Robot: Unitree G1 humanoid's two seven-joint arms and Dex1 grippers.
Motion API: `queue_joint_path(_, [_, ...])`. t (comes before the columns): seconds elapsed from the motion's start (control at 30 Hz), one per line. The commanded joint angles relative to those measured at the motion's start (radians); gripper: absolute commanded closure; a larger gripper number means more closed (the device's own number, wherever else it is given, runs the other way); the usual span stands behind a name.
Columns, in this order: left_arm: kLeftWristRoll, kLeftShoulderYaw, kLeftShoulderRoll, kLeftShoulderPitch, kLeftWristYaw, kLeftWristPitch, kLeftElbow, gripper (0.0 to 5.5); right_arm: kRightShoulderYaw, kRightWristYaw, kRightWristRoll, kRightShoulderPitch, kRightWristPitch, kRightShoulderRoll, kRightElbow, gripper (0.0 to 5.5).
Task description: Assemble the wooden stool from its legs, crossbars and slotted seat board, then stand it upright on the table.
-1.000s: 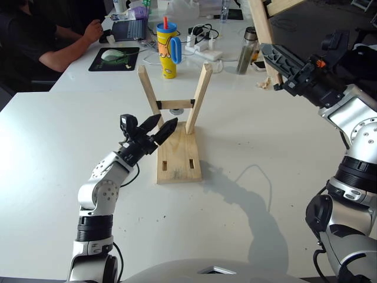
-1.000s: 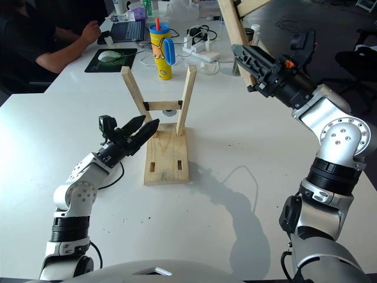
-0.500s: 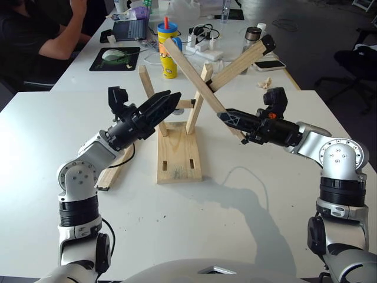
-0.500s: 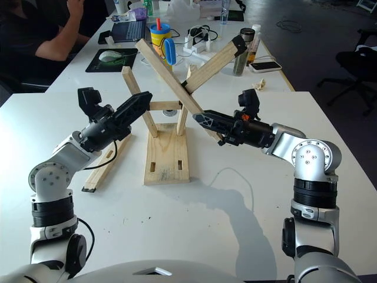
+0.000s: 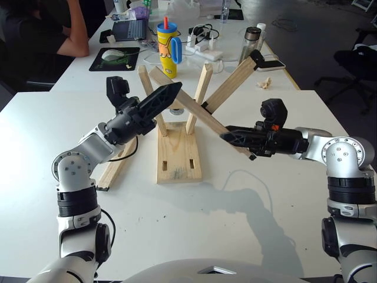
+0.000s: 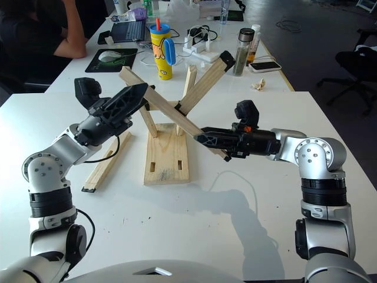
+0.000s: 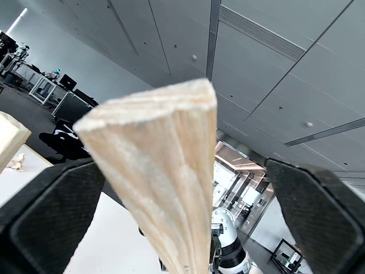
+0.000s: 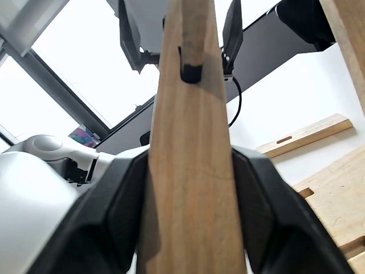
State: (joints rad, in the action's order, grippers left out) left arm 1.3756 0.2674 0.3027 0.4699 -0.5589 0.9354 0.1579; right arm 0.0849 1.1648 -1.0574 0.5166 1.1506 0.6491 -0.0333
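To the right of the seat board, right claw (image 5: 227, 137) clamps a leg (image 5: 209, 119).

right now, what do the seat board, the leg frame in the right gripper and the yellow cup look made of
The seat board: pale bare wood, matte, grain and cut slots visible. The leg frame: same pale unfinished wood, raw sawn end, likely softwood. The yellow cup: glossy, probably plastic, though that stays open.
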Motion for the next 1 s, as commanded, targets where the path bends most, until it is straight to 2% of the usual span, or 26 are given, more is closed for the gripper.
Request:
queue_joint_path(0.03, [0.025, -0.008, 0.025, 0.014, 0.008, 0.031, 0.001, 0.67, -0.014, 0.035, 0.011, 0.02, 0.0, 0.023, -0.004, 3.45])
queue_joint_path(0.63, [0.005, -0.037, 0.08, -0.005, -0.039, 0.08, -0.003, 3.37, -0.029, 0.076, 0.027, 0.016, -0.012, 0.036, -0.022, 3.45])
queue_joint_path(0.73, [-0.006, -0.037, 0.087, -0.006, -0.046, 0.077, -0.008, 3.48, -0.028, 0.072, 0.038, 0.015, -0.019, 0.033, -0.024, 3.45])
queue_joint_path(0.77, [-0.013, -0.037, 0.09, -0.007, -0.051, 0.075, -0.01, 3.48, -0.028, 0.064, 0.046, 0.014, -0.021, 0.033, -0.018, 3.08])
queue_joint_path(1.0, [-0.061, 0.016, 0.159, -0.031, -0.087, 0.056, -0.035, 3.48, -0.029, 0.063, 0.089, -0.035, -0.044, 0.057, 0.002, 2.06])
